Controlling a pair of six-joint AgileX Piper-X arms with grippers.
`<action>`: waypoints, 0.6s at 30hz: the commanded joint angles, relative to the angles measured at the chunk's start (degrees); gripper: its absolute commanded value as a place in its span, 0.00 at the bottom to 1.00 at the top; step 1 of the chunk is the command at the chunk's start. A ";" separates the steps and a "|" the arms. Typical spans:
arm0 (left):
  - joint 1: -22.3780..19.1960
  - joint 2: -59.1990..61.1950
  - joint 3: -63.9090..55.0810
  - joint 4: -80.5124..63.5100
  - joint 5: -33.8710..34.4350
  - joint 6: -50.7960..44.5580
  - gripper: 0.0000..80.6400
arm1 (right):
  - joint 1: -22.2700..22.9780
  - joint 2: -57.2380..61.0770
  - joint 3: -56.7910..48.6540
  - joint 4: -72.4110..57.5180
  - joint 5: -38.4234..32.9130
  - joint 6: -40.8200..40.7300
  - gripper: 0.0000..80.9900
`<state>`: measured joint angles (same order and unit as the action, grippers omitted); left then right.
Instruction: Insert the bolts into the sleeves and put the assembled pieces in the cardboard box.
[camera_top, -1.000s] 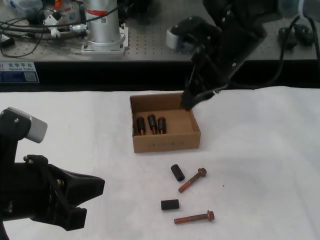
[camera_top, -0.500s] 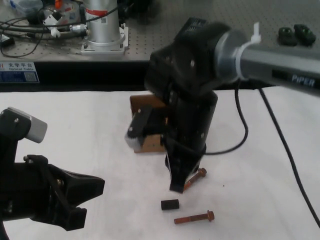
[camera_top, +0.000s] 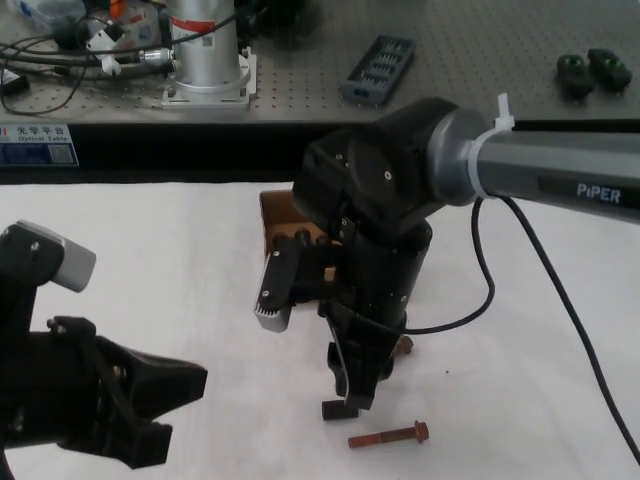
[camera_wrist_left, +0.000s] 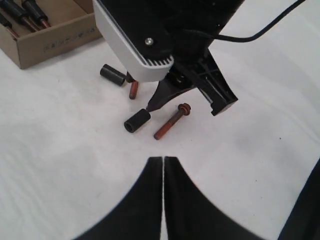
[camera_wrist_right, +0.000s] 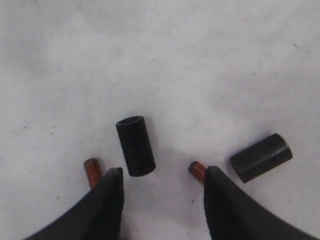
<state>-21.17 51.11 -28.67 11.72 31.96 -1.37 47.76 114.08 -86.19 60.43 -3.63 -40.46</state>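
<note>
My right gripper (camera_top: 350, 392) hangs open, pointing down over the loose parts in front of the cardboard box (camera_top: 272, 212). A black sleeve (camera_wrist_right: 135, 145) lies just ahead of one of its fingers (camera_wrist_right: 107, 202); a second sleeve (camera_wrist_right: 260, 157) lies off to the side. Two rusty bolt tips (camera_wrist_right: 92, 169) show near the fingertips. Seen from the left wrist, the near sleeve (camera_wrist_left: 137, 120) lies beside a bolt (camera_wrist_left: 172, 121), with the other sleeve (camera_wrist_left: 112, 75) closer to the box (camera_wrist_left: 55, 42). My left gripper (camera_wrist_left: 163, 165) is shut and holds nothing, at the near left.
Several assembled pieces (camera_wrist_left: 30, 9) lie in the box. A second bolt (camera_top: 390, 435) lies nearest the front edge. White cloth (camera_top: 530, 300) covers the bench. Behind it stands a dark bench with a metal post (camera_top: 205, 50) and cables.
My right arm has swung from above the box down to the loose parts, then dropped lower over the near sleeve. My left arm has stayed put.
</note>
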 joint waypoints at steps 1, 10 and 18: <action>0.06 -0.15 -0.63 3.85 0.40 3.09 0.01 | 0.55 -0.57 0.14 -1.37 -1.43 -0.82 0.44; 0.06 -0.15 -0.63 4.99 0.40 3.99 0.01 | 1.08 1.51 0.14 -2.85 -1.71 -3.27 0.44; 0.06 -0.15 -0.63 4.99 0.40 3.99 0.01 | 1.76 2.73 1.65 -2.30 -1.71 -3.27 0.44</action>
<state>-21.17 51.11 -28.67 16.55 31.96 1.72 49.23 117.00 -84.76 57.95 -4.48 -43.30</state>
